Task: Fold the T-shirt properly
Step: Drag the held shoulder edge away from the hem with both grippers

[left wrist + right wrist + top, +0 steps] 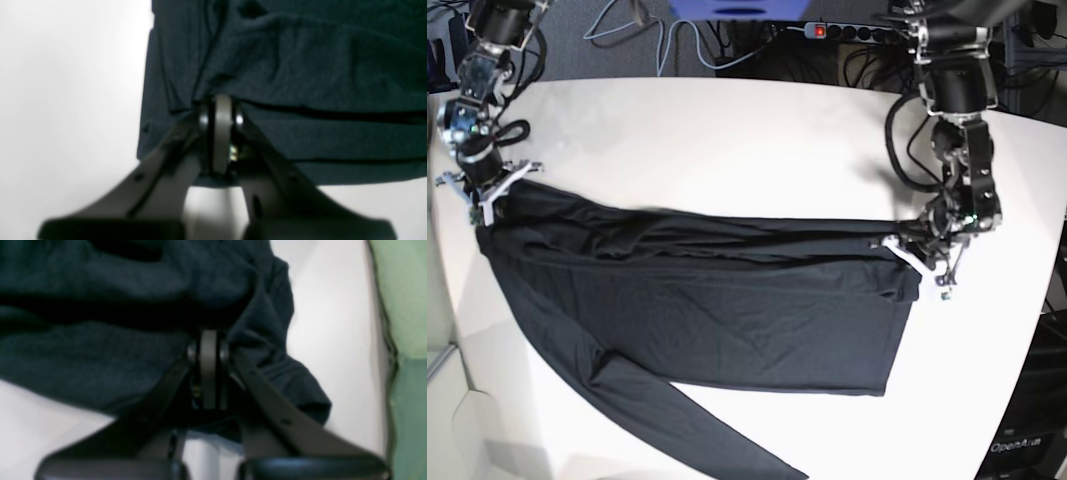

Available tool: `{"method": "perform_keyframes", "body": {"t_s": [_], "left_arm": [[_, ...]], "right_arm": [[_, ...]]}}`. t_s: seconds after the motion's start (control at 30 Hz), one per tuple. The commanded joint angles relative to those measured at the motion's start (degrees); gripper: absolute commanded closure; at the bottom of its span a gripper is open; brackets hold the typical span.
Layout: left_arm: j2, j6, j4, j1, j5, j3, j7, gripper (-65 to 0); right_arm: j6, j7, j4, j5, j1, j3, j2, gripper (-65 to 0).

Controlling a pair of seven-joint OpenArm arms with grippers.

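Both claws are clamped on the T-shirt (717, 310): the left claw (220, 106) pinches a folded edge, the right claw (208, 346) a bunched corner, the cloth stretched between them across the white desk (727, 140).

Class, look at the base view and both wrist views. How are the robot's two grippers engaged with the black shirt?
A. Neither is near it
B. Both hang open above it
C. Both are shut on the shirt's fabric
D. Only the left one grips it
C: the left gripper and the right gripper each pinch an edge of the T-shirt, stretched between them on the table.
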Motion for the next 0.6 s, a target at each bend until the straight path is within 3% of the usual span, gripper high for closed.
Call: {"method": "perform_keyframes", "body": {"t_s": [0.0,0.27,0.57], "left_arm": [[-0.84,1.76,-0.84,1.75,4.04,0.86,6.28,-2.2],[-2.86,1.76,-0.75,5.35,3.95,3.06,6.28,-2.2],[-2.86,1.76,8.04,12.56,3.95,2.79,6.81,-2.2]], "right_arm": [[0.75,-4.45,-0.27,-2.19,-1.44,-0.02,-0.30,-0.7],[0.75,-3.74,-0.27,-1.92,-5.04,0.06,-0.38,-0.6],[0.75,2.67,-0.27,-1.92,-10.67,1.47,-0.38,-0.6]]}}
